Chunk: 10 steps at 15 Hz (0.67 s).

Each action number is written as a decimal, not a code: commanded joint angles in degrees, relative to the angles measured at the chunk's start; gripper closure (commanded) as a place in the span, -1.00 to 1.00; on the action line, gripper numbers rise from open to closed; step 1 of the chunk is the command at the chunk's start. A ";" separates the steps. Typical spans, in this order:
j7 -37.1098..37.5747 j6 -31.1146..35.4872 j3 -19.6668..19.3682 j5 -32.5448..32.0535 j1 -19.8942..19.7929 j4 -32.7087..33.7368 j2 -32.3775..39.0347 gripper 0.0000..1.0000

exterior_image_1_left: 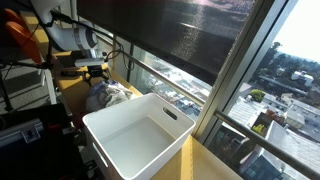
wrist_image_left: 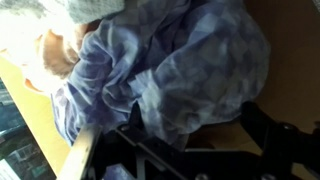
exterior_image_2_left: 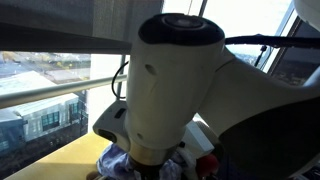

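Observation:
A crumpled pile of bluish and pale clothes [wrist_image_left: 180,60] fills the wrist view and lies on a wooden surface [wrist_image_left: 225,125]. My gripper [wrist_image_left: 195,122] hovers just over the pile's edge, open, its two dark fingers [wrist_image_left: 257,125] spread wide with a fold of blue cloth reaching between them; nothing is gripped. In an exterior view the gripper [exterior_image_1_left: 97,73] hangs right above the clothes pile [exterior_image_1_left: 107,95], beside the window. In an exterior view the arm [exterior_image_2_left: 175,80] blocks most of the picture, and only a bit of the clothes [exterior_image_2_left: 122,160] shows below it.
A large empty white plastic bin [exterior_image_1_left: 165,148] stands on the wooden counter next to the pile. A window rail [exterior_image_1_left: 150,68] and glass run close along the far side. Equipment and cables [exterior_image_1_left: 25,95] crowd the side behind the arm.

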 commanded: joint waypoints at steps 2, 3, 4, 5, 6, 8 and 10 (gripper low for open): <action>2.73 4.61 -1.83 0.05 2.23 1.86 8.60 -1.00; 2.99 5.32 -1.99 0.27 2.44 1.77 9.53 -1.00; 3.22 6.20 -2.21 0.41 2.59 1.47 9.95 -1.00; 3.17 6.85 -2.29 0.64 2.64 1.27 10.17 -1.00; 3.16 7.57 -2.18 0.85 2.65 0.98 10.16 -0.67; 2.53 9.08 -1.38 1.40 2.49 0.13 9.39 -0.32; 2.13 10.30 -0.69 1.70 2.69 -0.61 8.33 -0.05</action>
